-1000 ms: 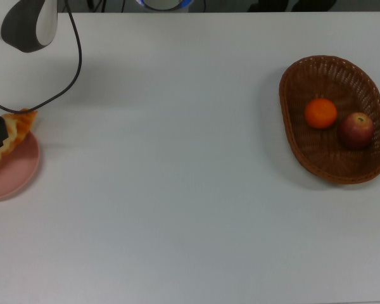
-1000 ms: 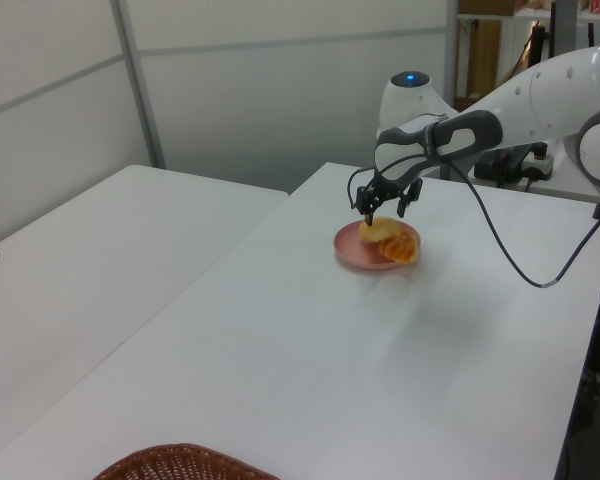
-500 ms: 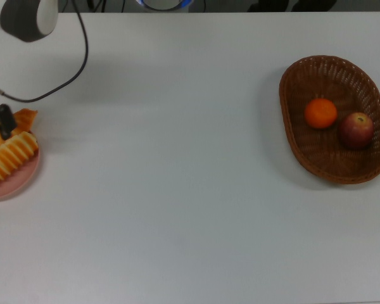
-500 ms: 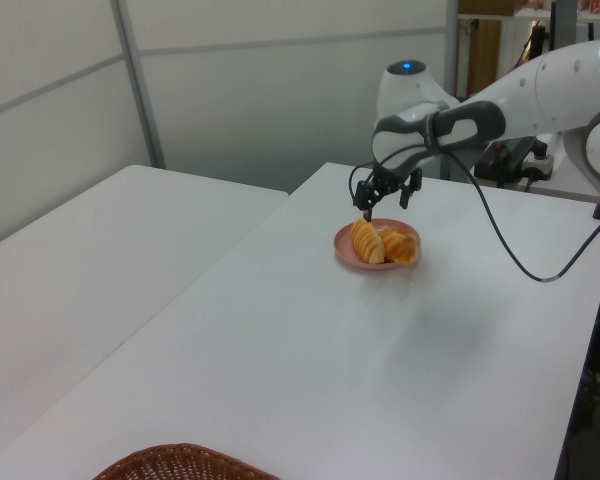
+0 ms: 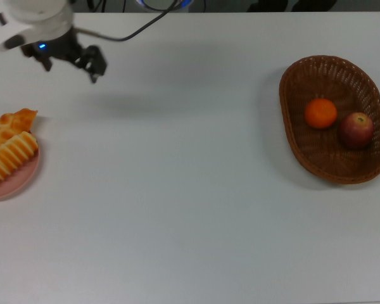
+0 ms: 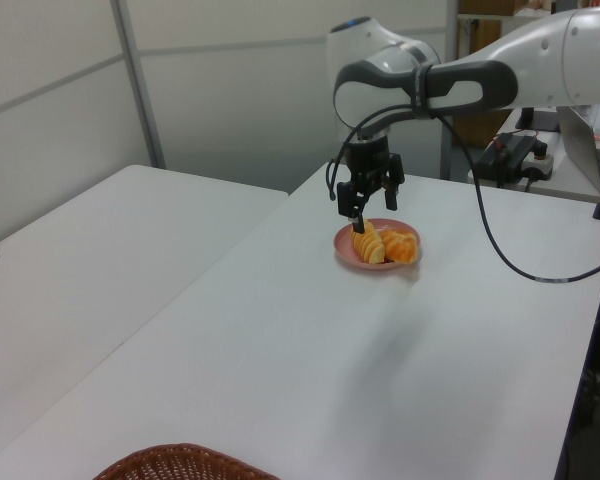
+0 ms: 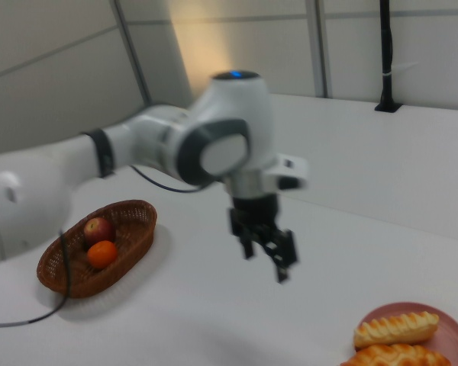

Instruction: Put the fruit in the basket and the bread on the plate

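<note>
On the top view's left we see the plate [image 5: 12, 180] with both pieces of bread on it: the ridged roll [image 5: 9, 158] lies beside the braided loaf [image 5: 11, 121], and the two seem to touch. We judge that they lie there because this is the place the task gives them. More to the right in the top view, the gripper [image 5: 69, 60] hangs in the air above the bare table [image 5: 177, 190], well apart from the plate. Its fingers are spread and hold nothing, and in the left view they point straight down. At the top view's right stands the basket [image 5: 291, 126], with the mandarin [image 5: 320, 113] and the apple [image 5: 356, 129] inside, just beside each other. We judge that the task is complete.
</note>
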Available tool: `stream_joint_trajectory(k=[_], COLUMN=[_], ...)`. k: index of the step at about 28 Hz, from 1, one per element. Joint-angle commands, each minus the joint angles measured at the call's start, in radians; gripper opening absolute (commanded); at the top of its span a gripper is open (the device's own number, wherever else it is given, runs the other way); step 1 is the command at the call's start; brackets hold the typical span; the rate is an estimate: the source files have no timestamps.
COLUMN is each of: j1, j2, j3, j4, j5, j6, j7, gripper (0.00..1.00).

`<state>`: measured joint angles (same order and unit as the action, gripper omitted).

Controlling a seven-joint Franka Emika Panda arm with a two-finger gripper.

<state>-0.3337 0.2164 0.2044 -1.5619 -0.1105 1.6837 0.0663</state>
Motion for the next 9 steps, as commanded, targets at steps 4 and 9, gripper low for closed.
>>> stream_joint_trajectory(k=[4, 9], j1=[0.12, 0.159], j2=[-0.104, -0.117], j3=[-0.013, -0.013], j4=[-0.026, -0.026], j5=[0.023, 0.023], j6=[-0.111, -0.111], j7=[-0.039, -0.039], gripper=[1.0, 1.0])
